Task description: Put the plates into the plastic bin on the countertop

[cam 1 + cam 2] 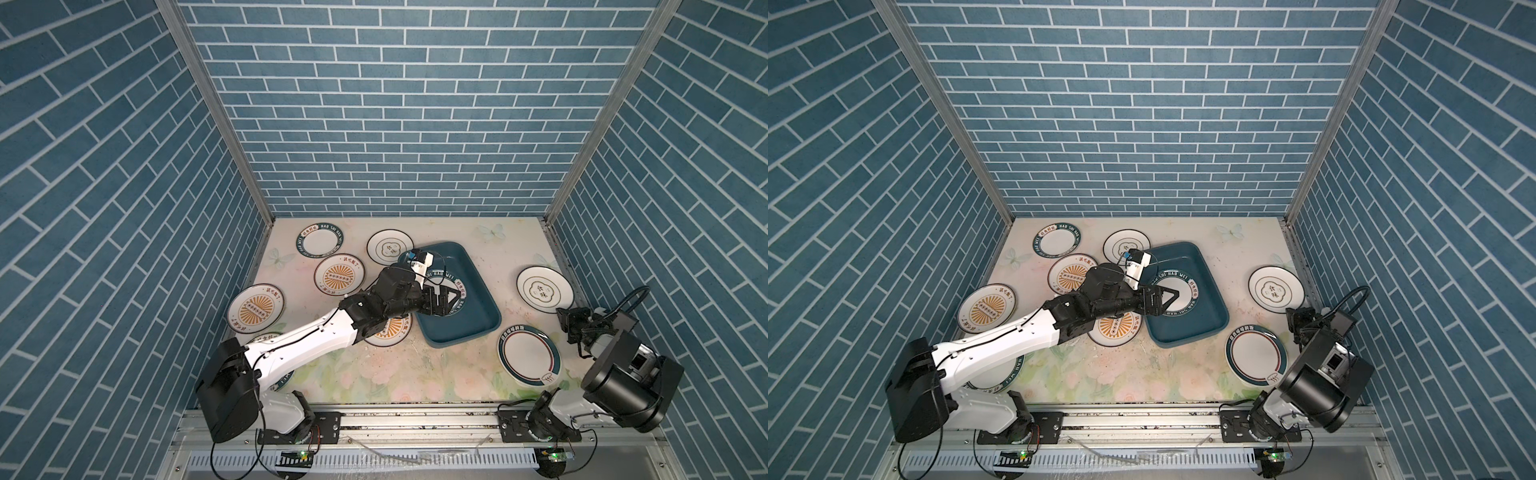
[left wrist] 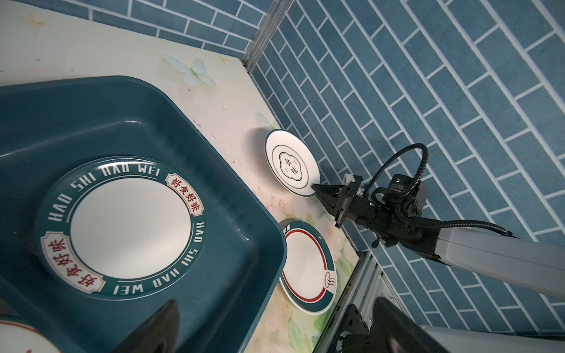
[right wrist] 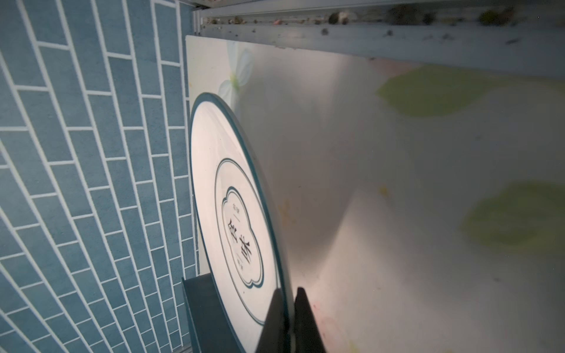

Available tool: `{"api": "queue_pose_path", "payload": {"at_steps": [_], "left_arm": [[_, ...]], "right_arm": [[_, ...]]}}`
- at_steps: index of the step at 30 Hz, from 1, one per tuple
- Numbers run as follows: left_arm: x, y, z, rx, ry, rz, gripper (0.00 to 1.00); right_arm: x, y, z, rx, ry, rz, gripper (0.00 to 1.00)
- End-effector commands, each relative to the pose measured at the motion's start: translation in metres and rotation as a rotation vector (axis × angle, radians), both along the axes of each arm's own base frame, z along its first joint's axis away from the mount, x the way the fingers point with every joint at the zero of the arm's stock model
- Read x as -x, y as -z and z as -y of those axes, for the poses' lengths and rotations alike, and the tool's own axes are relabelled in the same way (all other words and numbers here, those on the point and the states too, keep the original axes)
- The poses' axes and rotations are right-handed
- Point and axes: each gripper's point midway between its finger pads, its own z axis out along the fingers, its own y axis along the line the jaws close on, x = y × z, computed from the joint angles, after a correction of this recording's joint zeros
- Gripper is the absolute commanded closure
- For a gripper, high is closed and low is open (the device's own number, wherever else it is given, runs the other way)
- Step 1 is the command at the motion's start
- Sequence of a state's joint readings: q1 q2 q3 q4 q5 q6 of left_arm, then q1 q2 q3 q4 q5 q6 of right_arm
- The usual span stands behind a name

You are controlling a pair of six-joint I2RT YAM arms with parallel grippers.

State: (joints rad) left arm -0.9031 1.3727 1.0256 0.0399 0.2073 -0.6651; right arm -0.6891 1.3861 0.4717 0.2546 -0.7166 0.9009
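- Blue brick-patterned wall panels with white mortar lines (image 1: 399, 104) enclose the back and both sides.
- Silver aluminium corner posts (image 1: 218, 112) join the panels.
- A silver metal rail (image 1: 415, 419) crosses the front, a white slotted cable duct (image 1: 478, 460) beneath.
- Lighting is even, shadows soft.

The left arm (image 1: 307, 340) slants from the front-left corner to the plastic bin (image 1: 461, 340), roofing a sunburst plate (image 1: 392, 333) and a lettered plate (image 1: 992, 374). The left gripper (image 1: 448, 300), fingers spread, hangs over the bin's near half; another lettered plate lies inside. The counter (image 1: 374, 374) lies free front-centre and behind the bin. The right gripper (image 2: 316, 187) pinches the cloud-outline plate (image 1: 544, 289), with the right wall (image 1: 665, 249) just beside them.
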Motion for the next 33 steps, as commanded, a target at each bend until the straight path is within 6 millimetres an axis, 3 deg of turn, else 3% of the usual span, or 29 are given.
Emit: {"api": "queue_pose_path", "payload": {"at_steps": [1, 9, 13, 21, 33], "left_arm": [[0.0, -0.002, -0.012, -0.036, -0.036, 0.024, 0.0], [0.006, -0.006, -0.037, -0.048, -0.08, 0.059, 0.0], [0.007, -0.006, -0.05, -0.066, -0.107, 0.078, 0.0], [0.002, -0.007, -0.069, -0.031, -0.159, 0.077, 0.0], [0.003, -0.003, -0.08, -0.043, -0.19, 0.066, 0.0]], "right_arm": [[-0.011, -0.043, -0.01, 0.034, -0.069, 0.085, 1.0], [-0.017, -0.106, -0.054, 0.111, -0.184, 0.159, 1.0], [-0.011, -0.123, -0.084, 0.129, -0.249, 0.17, 1.0], [-0.02, -0.126, -0.137, 0.144, -0.375, 0.163, 1.0], [-0.025, -0.095, -0.225, 0.191, -0.589, 0.096, 1.0]]}}
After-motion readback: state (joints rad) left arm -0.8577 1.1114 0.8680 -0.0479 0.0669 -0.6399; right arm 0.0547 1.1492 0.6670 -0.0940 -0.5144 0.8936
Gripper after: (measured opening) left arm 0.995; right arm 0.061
